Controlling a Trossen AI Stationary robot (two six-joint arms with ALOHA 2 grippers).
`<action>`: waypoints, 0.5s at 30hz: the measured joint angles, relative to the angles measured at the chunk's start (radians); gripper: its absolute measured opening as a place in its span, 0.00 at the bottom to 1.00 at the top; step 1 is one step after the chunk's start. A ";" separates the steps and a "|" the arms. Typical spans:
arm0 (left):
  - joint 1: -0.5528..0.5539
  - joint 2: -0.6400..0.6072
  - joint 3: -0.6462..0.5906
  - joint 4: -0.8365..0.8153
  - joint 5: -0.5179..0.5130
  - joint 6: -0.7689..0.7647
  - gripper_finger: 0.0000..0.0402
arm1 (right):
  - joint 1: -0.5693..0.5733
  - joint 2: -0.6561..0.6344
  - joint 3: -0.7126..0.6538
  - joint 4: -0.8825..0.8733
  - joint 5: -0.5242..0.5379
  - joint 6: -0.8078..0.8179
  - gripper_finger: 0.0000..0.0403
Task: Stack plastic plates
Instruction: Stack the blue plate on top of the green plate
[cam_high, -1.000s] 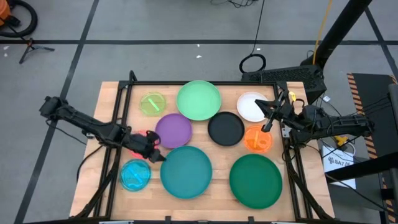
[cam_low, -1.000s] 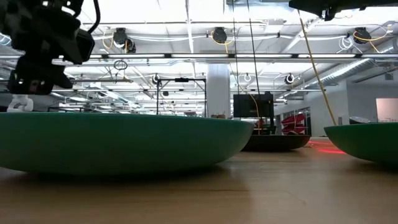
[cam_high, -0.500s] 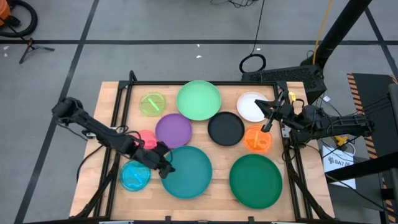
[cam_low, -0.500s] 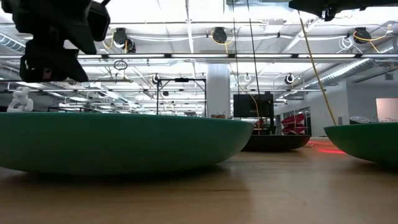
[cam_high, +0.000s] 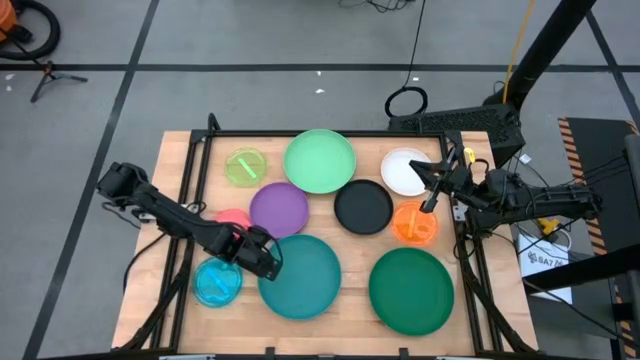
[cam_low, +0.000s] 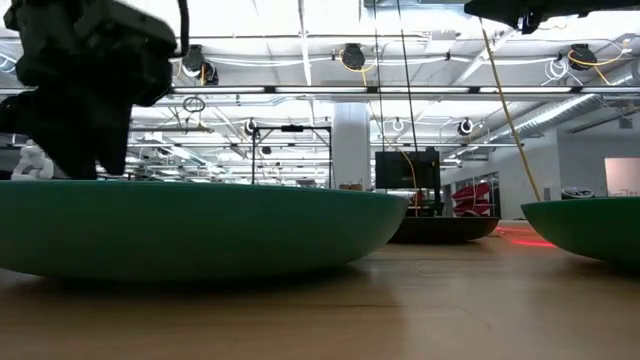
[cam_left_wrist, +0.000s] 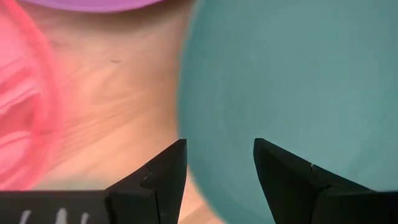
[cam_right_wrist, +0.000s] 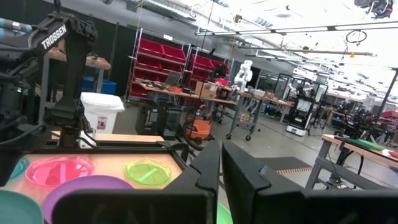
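Found every plate lying single on the worktop (cam_high: 180, 150), nothing stacked yet. Noted the three large ones: teal plate (cam_high: 300, 277) front and left of centre, dark green plate (cam_high: 411, 290) front right, light green plate (cam_high: 320, 160) at the back. Noted the medium pair between them: purple plate (cam_high: 279, 210) close against the teal rim, black plate (cam_high: 363, 207) beside it. Noted the small ones round the edges: white plate (cam_high: 402, 170) and orange plate (cam_high: 415, 224) on the right, pink plate (cam_high: 232, 217), yellow-green plate (cam_high: 245, 167) and blue plate (cam_high: 216, 282) on the left.

Saw the left pincer (cam_high: 268, 258) part open and empty, low over the teal plate's left rim, one finger either side of the edge in the wrist view. Judged a shallow bite likely to slip off that thin rim, or to tip the plate and shove the purple, pink and blue neighbours crowding it.

Saw the right pincer (cam_high: 432, 200) closed tight and empty, parked above the orange and white plates. Judged no hazard there unless lowered.
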 joint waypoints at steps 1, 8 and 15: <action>0.001 0.002 0.000 -0.008 0.000 0.000 0.48 | 0.000 0.000 0.000 0.000 0.000 -0.001 0.03; 0.001 0.009 -0.001 -0.088 -0.055 0.008 0.48 | 0.000 0.000 0.000 0.000 0.000 -0.007 0.03; 0.002 0.072 -0.002 -0.072 -0.076 0.051 0.48 | 0.000 0.000 0.000 0.000 0.000 -0.007 0.03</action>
